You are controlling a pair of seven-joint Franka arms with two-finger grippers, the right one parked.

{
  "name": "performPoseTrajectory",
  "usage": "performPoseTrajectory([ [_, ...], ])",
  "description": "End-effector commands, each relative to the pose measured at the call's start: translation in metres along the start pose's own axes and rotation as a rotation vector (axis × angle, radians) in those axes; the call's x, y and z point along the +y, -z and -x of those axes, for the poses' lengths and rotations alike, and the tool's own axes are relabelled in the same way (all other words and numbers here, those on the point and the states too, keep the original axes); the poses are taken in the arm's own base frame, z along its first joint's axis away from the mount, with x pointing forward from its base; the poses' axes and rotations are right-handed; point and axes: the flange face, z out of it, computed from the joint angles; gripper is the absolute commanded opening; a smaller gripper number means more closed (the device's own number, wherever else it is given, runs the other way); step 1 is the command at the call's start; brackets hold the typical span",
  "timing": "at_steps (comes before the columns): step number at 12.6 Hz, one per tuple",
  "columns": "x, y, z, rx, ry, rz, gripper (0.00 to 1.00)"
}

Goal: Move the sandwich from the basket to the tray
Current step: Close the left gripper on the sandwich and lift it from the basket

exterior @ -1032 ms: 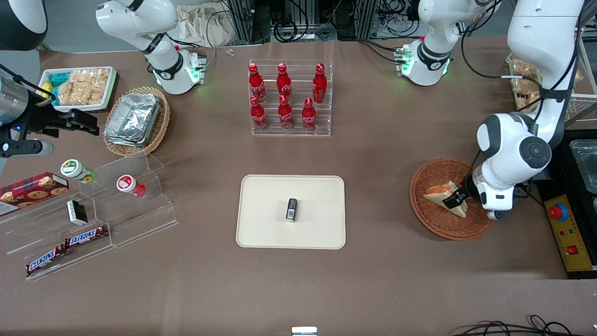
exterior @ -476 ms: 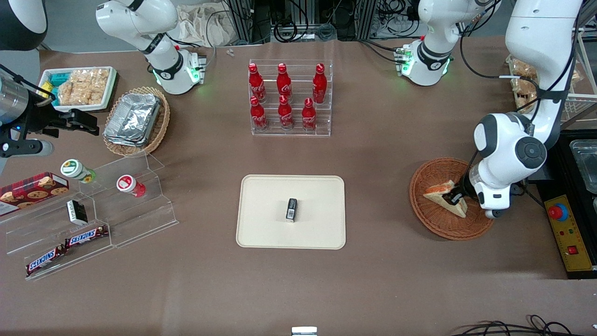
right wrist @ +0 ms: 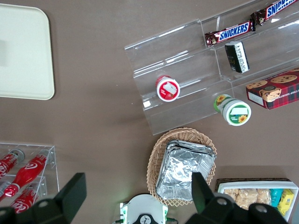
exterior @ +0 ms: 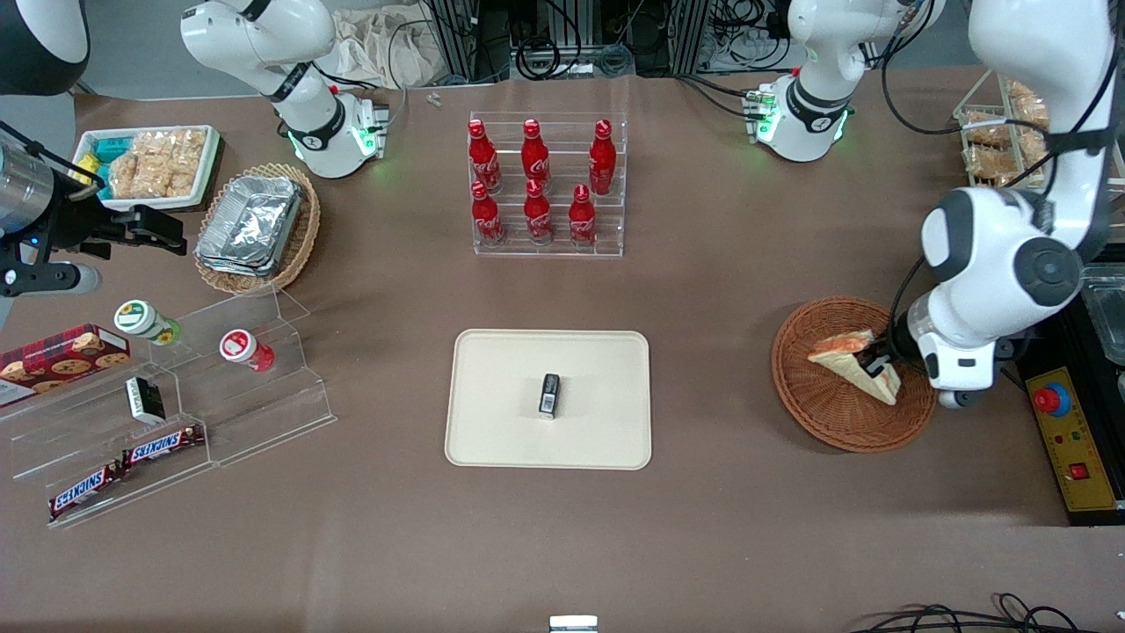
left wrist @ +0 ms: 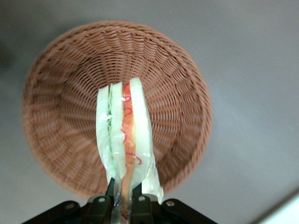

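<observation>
- The left arm's black two-finger gripper is closed tight on the narrow end of the triangular white-bread sandwich, pinching across the layers so they stay stacked.
- That sandwich, red-orange and green filling on edge, appears to hang just above the round reddish-brown wicker basket at right of the front view.
- The flat cream rectangular tray, lower centre, carries a small dark box.

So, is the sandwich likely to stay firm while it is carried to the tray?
Probably not very firm: the sandwich hangs from the gripper by one end above the basket, so it may sag. Its shiny wrap looks slippery.
</observation>
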Motion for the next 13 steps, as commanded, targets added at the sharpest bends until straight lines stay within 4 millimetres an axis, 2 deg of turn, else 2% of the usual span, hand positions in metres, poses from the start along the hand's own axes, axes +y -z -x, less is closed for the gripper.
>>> performPoseTrajectory([
  [1, 0.021, 0.067, 0.003, -0.026, -0.021, -0.021, 0.00],
  [4, 0.033, 0.100, 0.011, -0.024, -0.111, -0.024, 0.00],
  [6, 0.039, 0.121, 0.028, -0.056, -0.258, -0.049, 0.00],
  [9, 0.057, 0.139, 0.056, -0.080, -0.432, -0.053, 0.00],
  [10, 0.072, 0.142, 0.072, -0.070, -0.471, -0.045, 0.00],
  [12, 0.100, 0.130, 0.101, -0.041, -0.566, -0.083, 0.00],
  [13, 0.115, 0.110, 0.112, -0.048, -0.615, -0.118, 0.00],
])
